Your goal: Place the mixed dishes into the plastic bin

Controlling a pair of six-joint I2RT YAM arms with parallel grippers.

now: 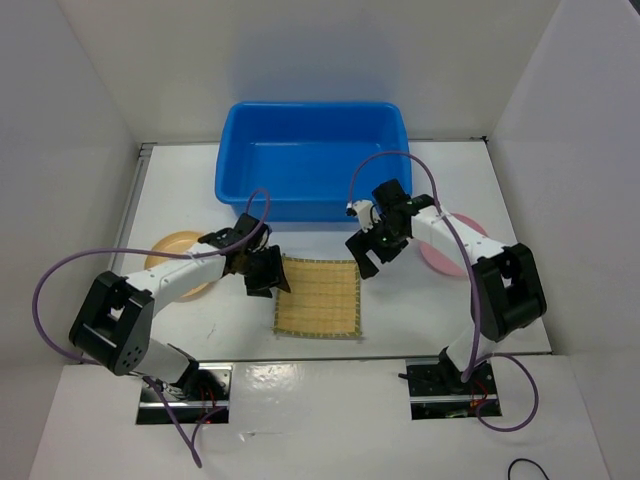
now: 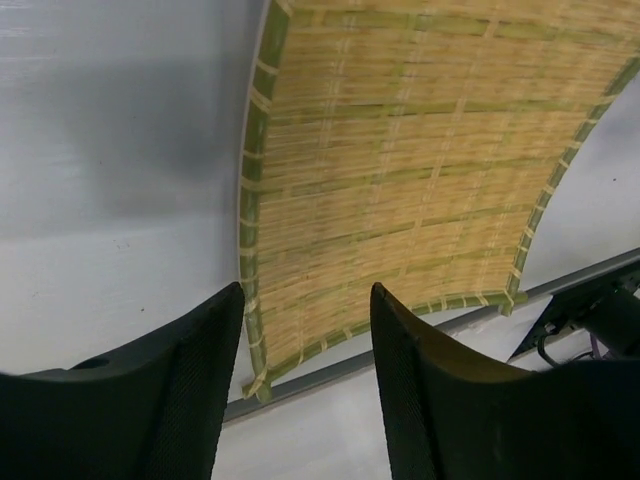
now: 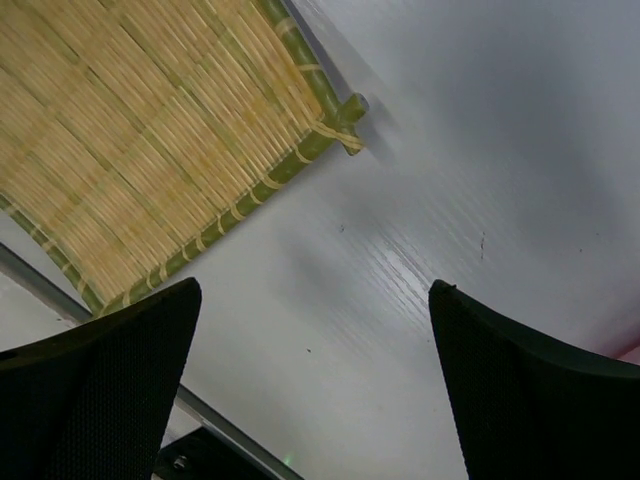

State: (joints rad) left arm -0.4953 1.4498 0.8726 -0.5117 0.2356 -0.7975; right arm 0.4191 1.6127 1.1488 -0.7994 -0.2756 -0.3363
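The tan woven mat point(image 1: 318, 297) lies flat on the white table in front of the blue plastic bin point(image 1: 310, 160), which shows nothing inside. My left gripper point(image 1: 268, 273) is at the mat's left edge. In the left wrist view that gripper point(image 2: 307, 287) has its jaws apart, and the mat point(image 2: 400, 170) has its left border in the gap. My right gripper point(image 1: 368, 254) hangs wide open over bare table just off the mat's far right corner point(image 3: 345, 115). A yellow-tan plate point(image 1: 170, 250) lies under the left arm. The right arm partly covers a pink plate point(image 1: 455, 258).
White walls close in the table on the left, back and right. The table's near edge runs as a metal strip point(image 2: 400, 350) just past the mat. Both arm bases point(image 1: 185, 385) sit on plates at the front.
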